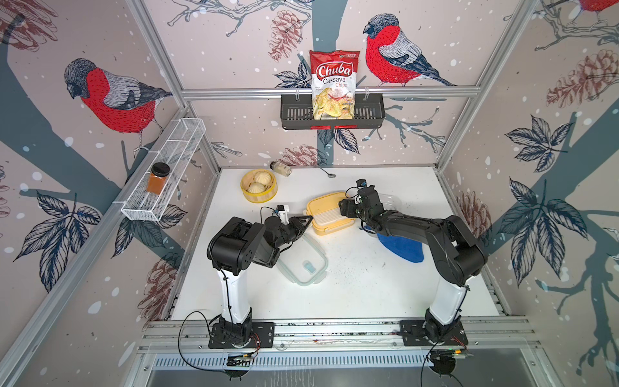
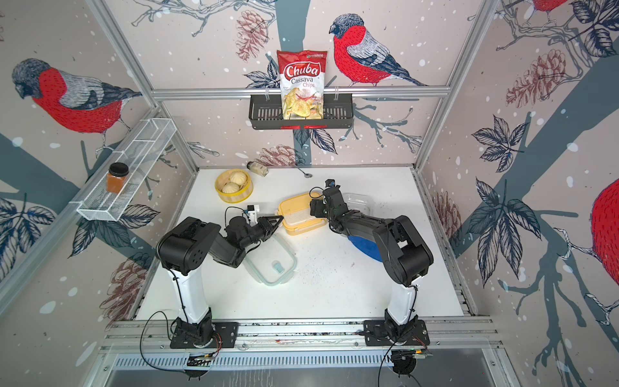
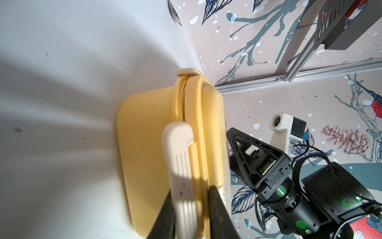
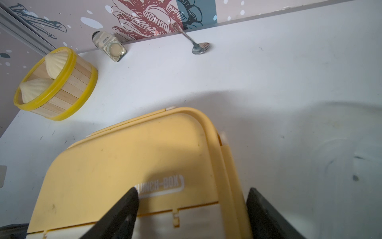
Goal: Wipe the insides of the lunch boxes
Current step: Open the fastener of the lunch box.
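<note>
Surface [image 1: 351,295]: yellow box [image 1: 330,214] just past centre toward 12, lid [image 4: 124,155] still on; clear box [image 1: 392,201] lidless at 2; cloth [image 1: 402,251] idle at 3. Right hand [image 1: 345,206] gapes wide over that lid, and left hand [image 1: 308,220] pinches the latch [image 3: 179,155]. No wiping yet, both insides left to do.

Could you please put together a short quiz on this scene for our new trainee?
1. Which thing is the left gripper closed on? A) the spoon B) the cream side latch of the yellow lunch box C) the blue cloth
2. True or false: the right gripper stands open, straddling an edge of the yellow lid.
3. How many buns sit in the steamer basket?
Key: 1 B; 2 true; 3 two.
</note>
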Tool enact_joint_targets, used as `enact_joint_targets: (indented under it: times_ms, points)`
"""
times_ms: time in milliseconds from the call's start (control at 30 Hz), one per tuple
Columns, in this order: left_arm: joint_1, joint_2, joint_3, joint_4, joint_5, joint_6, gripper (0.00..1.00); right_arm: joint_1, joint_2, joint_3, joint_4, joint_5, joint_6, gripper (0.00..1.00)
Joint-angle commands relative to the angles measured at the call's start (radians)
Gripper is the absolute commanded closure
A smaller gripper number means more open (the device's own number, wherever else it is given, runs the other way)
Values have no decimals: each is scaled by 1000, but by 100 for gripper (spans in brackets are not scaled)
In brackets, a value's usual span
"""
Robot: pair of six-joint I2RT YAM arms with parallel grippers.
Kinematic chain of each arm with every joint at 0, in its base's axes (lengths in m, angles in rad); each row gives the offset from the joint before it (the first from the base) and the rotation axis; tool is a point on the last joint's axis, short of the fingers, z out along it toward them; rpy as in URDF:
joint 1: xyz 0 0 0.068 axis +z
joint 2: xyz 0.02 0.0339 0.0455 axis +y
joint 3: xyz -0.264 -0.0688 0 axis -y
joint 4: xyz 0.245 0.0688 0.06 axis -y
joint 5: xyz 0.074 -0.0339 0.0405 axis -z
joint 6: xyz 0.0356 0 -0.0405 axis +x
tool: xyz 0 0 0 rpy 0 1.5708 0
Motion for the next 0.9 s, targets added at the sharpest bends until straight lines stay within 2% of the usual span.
enact_joint_targets:
  times_ms: [0,167,300,367,467,667,800,867]
  points:
    - [-10,-16,7,-7,88,81,80,22,24,0,-157,-148,-39,20]
    - [0,-67,26,-201,64,170,76,25,17,-5,-149,-169,-25,21]
    - [30,-147,74,-504,15,307,56,28,0,-13,-143,-201,-7,21]
    - [39,-202,119,-706,-53,406,41,31,-6,-17,-148,-196,12,21]
    - [52,-274,206,-966,-154,535,30,32,-20,-40,-127,-189,67,21]
    - [60,-326,358,-1195,-214,654,28,40,-58,-71,-45,-253,153,21]
    - [60,-362,430,-1344,-364,717,27,42,-70,-77,-12,-304,195,20]
    - [59,-381,467,-1398,-404,746,27,45,-67,-74,-19,-310,200,20]
